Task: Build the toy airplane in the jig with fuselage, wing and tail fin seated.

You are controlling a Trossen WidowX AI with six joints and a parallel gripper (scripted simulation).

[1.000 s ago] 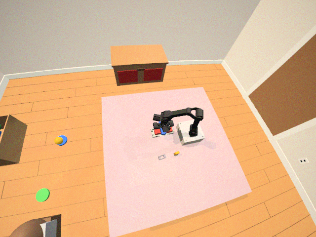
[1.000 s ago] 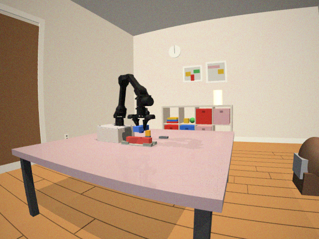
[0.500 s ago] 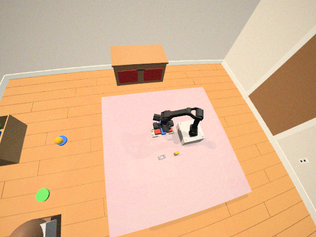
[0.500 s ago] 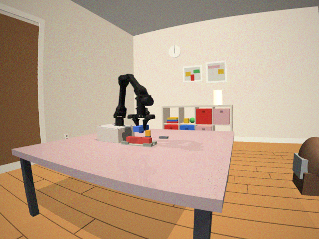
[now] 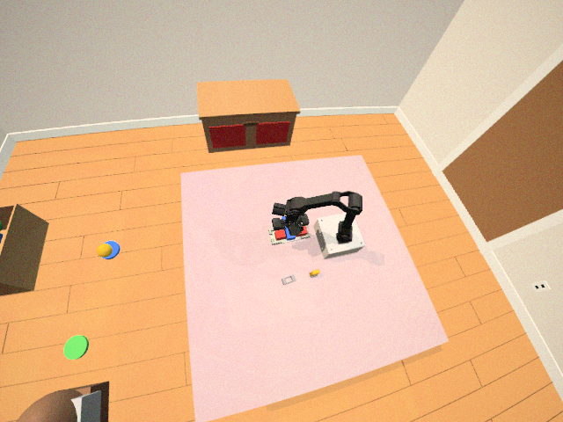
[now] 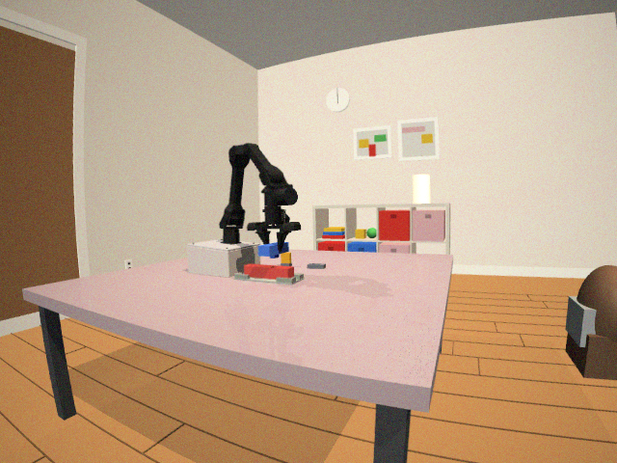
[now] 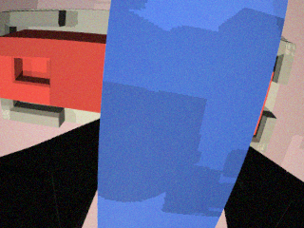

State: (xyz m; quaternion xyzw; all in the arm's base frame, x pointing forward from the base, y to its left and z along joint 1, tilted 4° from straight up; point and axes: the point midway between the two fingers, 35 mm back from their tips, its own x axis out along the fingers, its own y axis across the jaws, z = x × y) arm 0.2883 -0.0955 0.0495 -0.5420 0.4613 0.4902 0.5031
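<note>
Hand [image 6: 273,237] gripping blue wing [image 6: 273,249], hovering above red fuselage [image 6: 268,271] seated in jig [image 6: 294,280]. Risk: wing hides top socket from wrist view; misaligned tab jams or tilts.

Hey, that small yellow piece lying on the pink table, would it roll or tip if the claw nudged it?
The yellow piece looks blocky and lies low on the table, so it would probably slide, not roll. It seems small and rigid, so likely light and easily knocked aside.
</note>
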